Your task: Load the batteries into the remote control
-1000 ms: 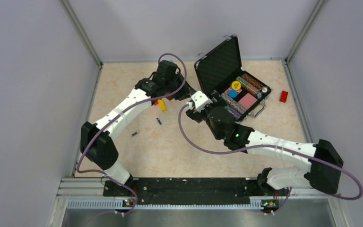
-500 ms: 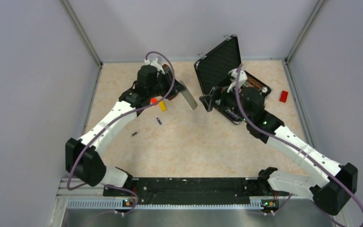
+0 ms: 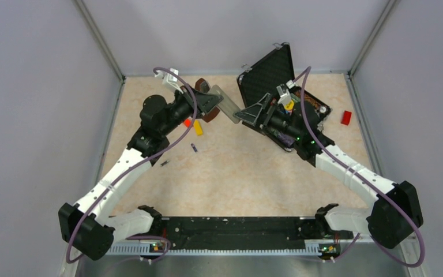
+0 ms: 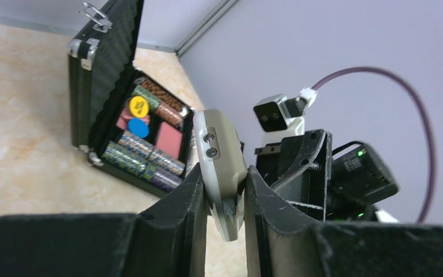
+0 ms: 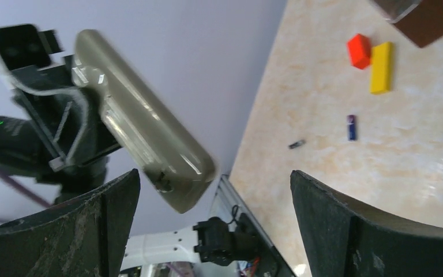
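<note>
Holding the remote [image 4: 218, 151] clenched in my left claw [image 4: 226, 193]; my right claw [image 5: 213, 187] gapes empty. Both batteries [image 3: 194, 148] lie unloaded on the table [image 3: 236, 173]

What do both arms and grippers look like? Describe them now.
The left arm and right arm have white links with black joints. A purple cable loops along each. The left gripper and right gripper have black, scuffed fingers. Small green lights glow on the right arm.
</note>
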Available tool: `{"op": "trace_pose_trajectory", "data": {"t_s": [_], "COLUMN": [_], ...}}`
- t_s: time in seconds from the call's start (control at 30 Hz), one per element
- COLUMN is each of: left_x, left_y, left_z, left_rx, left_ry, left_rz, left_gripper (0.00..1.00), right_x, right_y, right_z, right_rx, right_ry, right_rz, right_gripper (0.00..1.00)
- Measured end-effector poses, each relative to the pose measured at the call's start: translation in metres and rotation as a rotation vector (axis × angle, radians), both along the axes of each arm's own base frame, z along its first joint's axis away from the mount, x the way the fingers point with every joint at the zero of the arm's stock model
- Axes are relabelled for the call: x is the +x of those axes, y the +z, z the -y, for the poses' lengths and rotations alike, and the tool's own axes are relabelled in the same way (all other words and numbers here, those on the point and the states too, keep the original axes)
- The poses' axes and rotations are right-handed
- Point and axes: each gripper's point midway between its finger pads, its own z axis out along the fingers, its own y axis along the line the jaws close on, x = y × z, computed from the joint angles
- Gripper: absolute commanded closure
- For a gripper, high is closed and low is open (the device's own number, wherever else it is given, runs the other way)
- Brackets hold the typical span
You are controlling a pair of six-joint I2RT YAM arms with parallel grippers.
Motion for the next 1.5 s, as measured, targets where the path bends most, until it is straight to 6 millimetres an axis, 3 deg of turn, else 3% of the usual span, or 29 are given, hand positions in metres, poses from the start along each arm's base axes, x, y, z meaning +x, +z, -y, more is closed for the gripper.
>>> {"op": "trace_pose_trajectory", "data": {"t_s": [0.1,0.2,0.37,0.47,0.5,0.57,0.63,0.73,0.9,1.03,1.23,1.33,1.4,1.47,1.5], "left_x": [-0.002,-0.004,-0.011,-0.014,-0.016,-0.017,-0.018,-0.018,-0.017,-0.015,-0.007,-0.002,0.000,0.001,0.000], "left_y": [0.008,0.013,0.027,0.032,0.036,0.039,0.040,0.038,0.034,0.034,0.024,0.015,0.010,0.009,0.011], "left_z": [0.002,0.003,0.007,0.009,0.009,0.009,0.009,0.009,0.010,0.008,0.010,0.014,0.015,0.016,0.016], "left_rx": [-0.082,-0.152,-0.261,-0.300,-0.314,-0.330,-0.348,-0.354,-0.358,-0.362,-0.350,-0.339,-0.333,-0.338,-0.345], "left_ry": [-0.007,-0.019,-0.065,-0.088,-0.097,-0.104,-0.113,-0.115,-0.110,-0.094,-0.074,-0.073,-0.073,-0.073,-0.076], "left_rz": [-0.023,-0.051,-0.075,-0.082,-0.080,-0.083,-0.086,-0.091,-0.106,-0.108,-0.137,-0.159,-0.170,-0.180,-0.181], "left_gripper": [1.00,1.00,1.00,1.00,0.96,0.73,0.52,0.38,0.37,0.53,0.56,0.62,0.79,1.00,1.00], "right_x": [-0.007,-0.012,-0.021,-0.023,-0.022,-0.022,-0.025,-0.027,-0.027,-0.027,-0.027,-0.025,-0.024,-0.022,-0.022], "right_y": [0.020,0.045,0.076,0.083,0.083,0.084,0.087,0.090,0.084,0.075,0.072,0.068,0.065,0.061,0.059], "right_z": [-0.005,-0.008,-0.008,-0.010,-0.011,-0.012,-0.012,-0.012,-0.015,-0.016,-0.017,-0.018,-0.019,-0.020,-0.020], "right_rx": [0.096,0.179,0.283,0.324,0.333,0.359,0.381,0.388,0.378,0.370,0.370,0.365,0.360,0.356,0.355], "right_ry": [0.046,0.078,0.124,0.144,0.146,0.159,0.172,0.181,0.197,0.205,0.209,0.208,0.206,0.204,0.203], "right_rz": [0.037,0.094,0.151,0.155,0.149,0.133,0.119,0.128,0.115,0.097,0.087,0.074,0.064,0.048,0.037], "right_gripper": [0.01,0.11,0.45,0.70,0.76,0.87,0.89,0.89,0.89,0.89,0.83,0.80,0.75,0.62,0.54]}}
